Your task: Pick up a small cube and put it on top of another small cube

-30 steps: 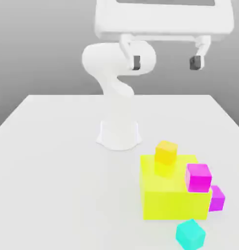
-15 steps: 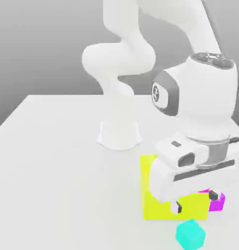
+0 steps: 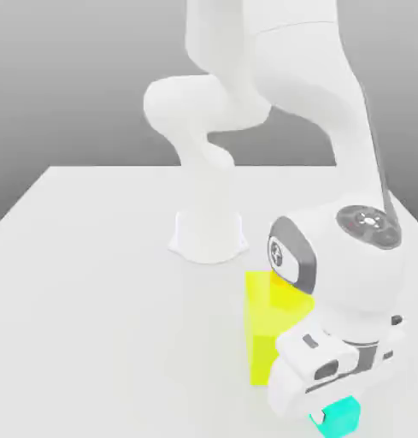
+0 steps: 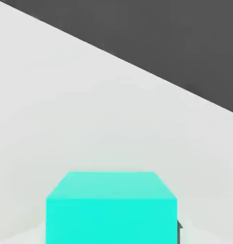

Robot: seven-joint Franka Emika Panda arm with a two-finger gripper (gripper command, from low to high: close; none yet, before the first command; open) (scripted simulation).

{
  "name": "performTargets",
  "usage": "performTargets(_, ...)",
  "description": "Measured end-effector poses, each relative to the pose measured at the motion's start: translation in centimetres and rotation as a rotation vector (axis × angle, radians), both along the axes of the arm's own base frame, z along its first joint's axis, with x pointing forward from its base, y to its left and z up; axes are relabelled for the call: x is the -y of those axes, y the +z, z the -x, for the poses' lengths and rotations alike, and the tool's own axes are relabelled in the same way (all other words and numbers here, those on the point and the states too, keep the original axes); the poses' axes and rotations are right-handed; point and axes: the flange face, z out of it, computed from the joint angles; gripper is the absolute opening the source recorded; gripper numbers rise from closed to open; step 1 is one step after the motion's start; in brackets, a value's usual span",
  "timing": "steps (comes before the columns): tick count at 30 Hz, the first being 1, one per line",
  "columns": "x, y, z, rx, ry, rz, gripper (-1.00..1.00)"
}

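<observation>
The small cube, plain cyan, rests on the white table at the front of the exterior view's right. My gripper has come down over it, and the bulky white hand covers only the upper part of the cube. In the hand view the cyan small cube lies close between the jaws, and one dark fingertip touches its side. The gripper is shut on the cube, which still looks to be on the table.
A big yellow block stands just behind the cube, its right part hidden by my hand. The arm's white base stands mid-table. The white table stretches out toward the exterior view's left.
The arm has swung down from high above the table onto the cyan cube. The jaws stood wide open before and have now shut on the cube.
</observation>
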Motion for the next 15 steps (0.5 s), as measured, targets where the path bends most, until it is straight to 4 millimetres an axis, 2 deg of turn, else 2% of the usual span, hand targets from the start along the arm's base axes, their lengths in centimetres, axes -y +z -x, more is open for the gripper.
performTargets(1, 0.0, 1.3, 0.0, 0.0, 0.0, 0.0, -1.0)
performTargets(3, 1.1, 4.5, -1.3, 0.041, 0.004, 0.002, -1.0)
performTargets(7, 2.2, 9.7, -0.8, 0.084, 0.074, 0.013, -1.0)
performTargets(15, 3.0, 16.7, 4.4, 0.107, 0.254, 0.029, -1.0)
